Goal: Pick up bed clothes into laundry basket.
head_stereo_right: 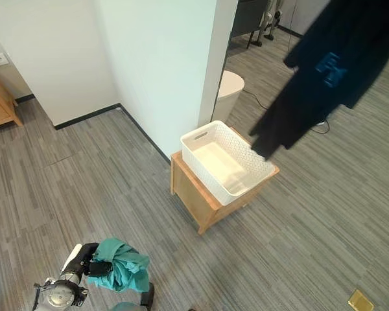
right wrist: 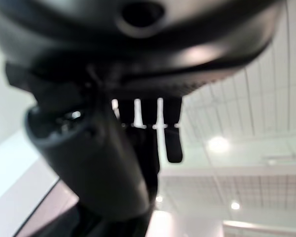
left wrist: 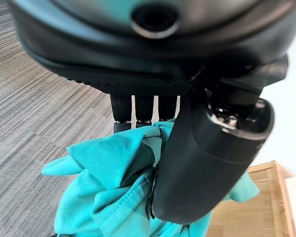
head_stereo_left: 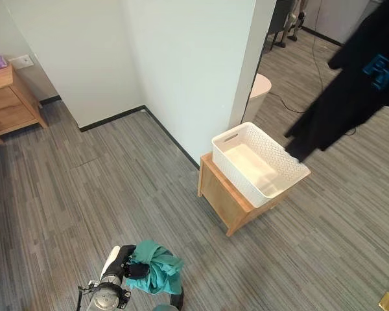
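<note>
Clothes are split between your two hands: a teal garment (head_stereo_left: 157, 267) is bunched low at the near floor in your left hand (head_stereo_left: 135, 268), whose fingers and thumb curl round the cloth, as its wrist view shows. Your right hand (right wrist: 138, 143) is raised, fingers closed around dark fabric, and a black garment (head_stereo_left: 356, 78) hangs high with its lower tip just above the far corner of the white laundry basket (head_stereo_left: 228, 167). That basket sits on a low wooden stand (head_stereo_left: 223, 201) beside the wall corner (head_stereo_left: 181, 78) on the grey floor (head_stereo_left: 84, 194).

Laundry basket (head_stereo_left: 259, 163): on a low wooden stand (head_stereo_left: 225, 197), set against the wall corner (head_stereo_left: 201, 78), centre of floor (head_stereo_left: 65, 207). Dark garment (head_stereo_left: 350, 84): hanging above and right of the basket. Bundled cloth (head_stereo_left: 157, 267): in left hand (head_stereo_left: 135, 267), near left. Wooden cabinet (head_stereo_left: 10, 103): far left, against the wall.
</note>
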Available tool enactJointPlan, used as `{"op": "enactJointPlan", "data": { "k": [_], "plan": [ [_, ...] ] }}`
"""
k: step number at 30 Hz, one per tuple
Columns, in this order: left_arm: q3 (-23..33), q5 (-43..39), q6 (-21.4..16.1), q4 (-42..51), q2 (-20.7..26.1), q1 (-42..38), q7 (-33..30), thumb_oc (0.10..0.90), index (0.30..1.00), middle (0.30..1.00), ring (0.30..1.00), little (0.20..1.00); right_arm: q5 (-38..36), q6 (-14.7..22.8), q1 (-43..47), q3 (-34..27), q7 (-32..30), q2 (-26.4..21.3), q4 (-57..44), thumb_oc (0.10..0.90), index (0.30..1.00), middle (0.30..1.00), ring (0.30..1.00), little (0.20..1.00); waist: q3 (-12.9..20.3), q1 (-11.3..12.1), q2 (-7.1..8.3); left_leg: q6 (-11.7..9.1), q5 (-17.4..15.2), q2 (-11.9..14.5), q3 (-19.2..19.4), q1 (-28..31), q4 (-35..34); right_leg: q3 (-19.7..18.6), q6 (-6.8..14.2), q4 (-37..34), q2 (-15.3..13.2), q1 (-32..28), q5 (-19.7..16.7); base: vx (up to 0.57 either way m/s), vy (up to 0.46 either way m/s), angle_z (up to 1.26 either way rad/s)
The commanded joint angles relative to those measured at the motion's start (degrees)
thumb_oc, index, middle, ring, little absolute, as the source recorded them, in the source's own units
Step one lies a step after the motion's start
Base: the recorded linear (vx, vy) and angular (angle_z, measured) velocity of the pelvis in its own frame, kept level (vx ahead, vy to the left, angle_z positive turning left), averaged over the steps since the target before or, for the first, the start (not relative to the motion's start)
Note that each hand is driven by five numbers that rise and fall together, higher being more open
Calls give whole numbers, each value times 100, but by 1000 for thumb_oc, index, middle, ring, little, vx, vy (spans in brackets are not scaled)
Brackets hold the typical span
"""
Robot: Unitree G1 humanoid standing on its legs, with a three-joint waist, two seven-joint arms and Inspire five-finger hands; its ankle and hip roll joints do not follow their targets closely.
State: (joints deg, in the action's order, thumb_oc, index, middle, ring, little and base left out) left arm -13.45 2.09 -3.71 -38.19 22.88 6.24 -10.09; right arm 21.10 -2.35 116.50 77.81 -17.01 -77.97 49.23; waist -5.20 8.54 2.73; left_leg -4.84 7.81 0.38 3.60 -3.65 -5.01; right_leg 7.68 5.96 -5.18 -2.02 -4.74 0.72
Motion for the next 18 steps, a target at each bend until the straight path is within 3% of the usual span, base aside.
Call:
{"op": "enactJointPlan", "data": {
  "k": [1,9,18],
  "plan": [
    [-73,-128,-401,221,282,-436,-309,400,300,300,300,300,-71,-342,752,128,-370,-62,422,400,300,300,300,300,446,180,344,-493,-569,170,422,138,1,-100,771,18,-365,236,-136,37,34,-3],
    [-138,-248,-416,19,236,-539,-363,400,300,300,300,300,73,-418,483,-49,-381,-33,135,400,300,300,300,300,206,173,317,-444,-588,193,498,-45,1,-279,790,18,-426,558,-251,6,26,-10],
    [-120,-398,-429,-415,151,-589,-496,400,300,300,300,300,-63,-351,321,-422,-509,504,286,400,300,300,300,300,64,331,366,-393,-594,172,478,-255,1,-410,850,18,-428,805,-329,37,33,-11]
  ]
}}
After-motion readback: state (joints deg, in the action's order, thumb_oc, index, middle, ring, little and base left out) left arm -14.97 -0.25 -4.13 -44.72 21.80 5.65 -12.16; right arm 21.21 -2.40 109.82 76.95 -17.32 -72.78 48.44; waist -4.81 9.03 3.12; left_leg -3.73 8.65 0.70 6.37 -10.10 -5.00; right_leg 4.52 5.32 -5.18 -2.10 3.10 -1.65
